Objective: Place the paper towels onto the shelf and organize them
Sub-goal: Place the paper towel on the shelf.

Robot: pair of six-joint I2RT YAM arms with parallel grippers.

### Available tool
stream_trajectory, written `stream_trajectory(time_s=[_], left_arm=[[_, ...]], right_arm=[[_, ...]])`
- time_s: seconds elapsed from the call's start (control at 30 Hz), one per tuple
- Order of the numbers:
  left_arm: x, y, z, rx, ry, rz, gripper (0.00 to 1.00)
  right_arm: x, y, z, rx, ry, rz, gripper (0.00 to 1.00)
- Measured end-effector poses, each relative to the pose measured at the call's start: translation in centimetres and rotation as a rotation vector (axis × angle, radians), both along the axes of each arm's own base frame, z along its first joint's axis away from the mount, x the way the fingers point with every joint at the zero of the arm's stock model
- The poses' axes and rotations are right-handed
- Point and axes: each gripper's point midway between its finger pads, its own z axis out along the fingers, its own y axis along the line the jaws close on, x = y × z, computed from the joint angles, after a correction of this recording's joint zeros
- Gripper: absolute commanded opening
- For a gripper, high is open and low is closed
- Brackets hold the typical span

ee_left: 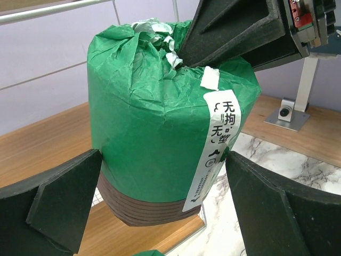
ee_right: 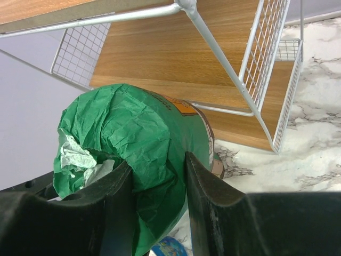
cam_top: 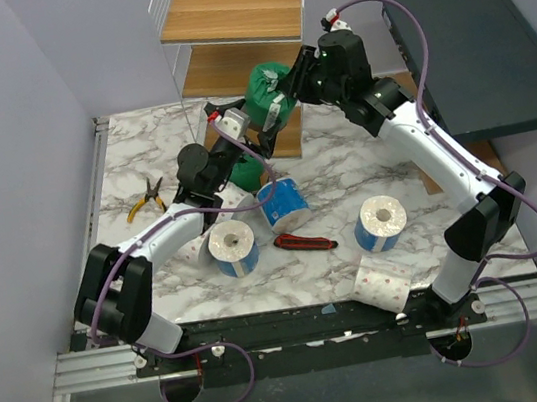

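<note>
My right gripper (ee_right: pixel 158 162) is clenched on a bunch of wrapper at the top of a green roll (ee_left: pixel 154 117). The roll hangs tilted just in front of the shelf (ee_right: pixel 176 53), level with its middle tier. My left gripper (ee_left: pixel 164 160) stands released, one finger on each side of that roll and both touching it.

I judge the step in hand to be carrying this roll in to the shelf; I see no roll on any tier. The next move calls for easing it over the tier's edge, clear of the wire frame. Then it must stand upright on the wood before I let go. A grip on wrapper alone may let it swing.

There is one shelf with three tiers. I count eight rolls, I think:
- Two green, the held one and a second green roll (cam_top: pixel 247 172) under my left arm.
- Three blue rolls (cam_top: pixel 381 222).
- Three white rolls (cam_top: pixel 382 283), though my left arm hides part of two.

There is also one knife (cam_top: pixel 305 244) and one pliers (cam_top: pixel 147 197).
</note>
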Motion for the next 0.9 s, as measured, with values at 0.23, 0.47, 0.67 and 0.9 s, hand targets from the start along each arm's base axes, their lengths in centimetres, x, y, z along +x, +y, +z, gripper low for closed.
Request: stream_trajectory(time_s=[0.23, 0.47, 0.67, 0.9], left_arm=[[0.0, -0.1, 0.4, -0.023, -0.010, -0.004, 0.99], [-0.2, -0.1, 1.4, -0.066, -0.015, -0.016, 0.98], [-0.2, -0.2, 3.1, -0.095, -0.040, -0.022, 0.99], [0.9, -0.8, 3.8, -0.117, -0.051, -0.024, 0.98]], right_arm=[[-0.1, 0.2, 0.6, 0.017, -0.005, 0.006, 0.38], [-0.3, 0.3, 1.7, 0.029, -0.018, 0.009, 0.38], [-0.4, 0.3, 3.3, 0.049, -0.046, 0.009, 0.38], [-0.2, 0.0, 4.4, 0.060, -0.070, -0.007, 0.38]])
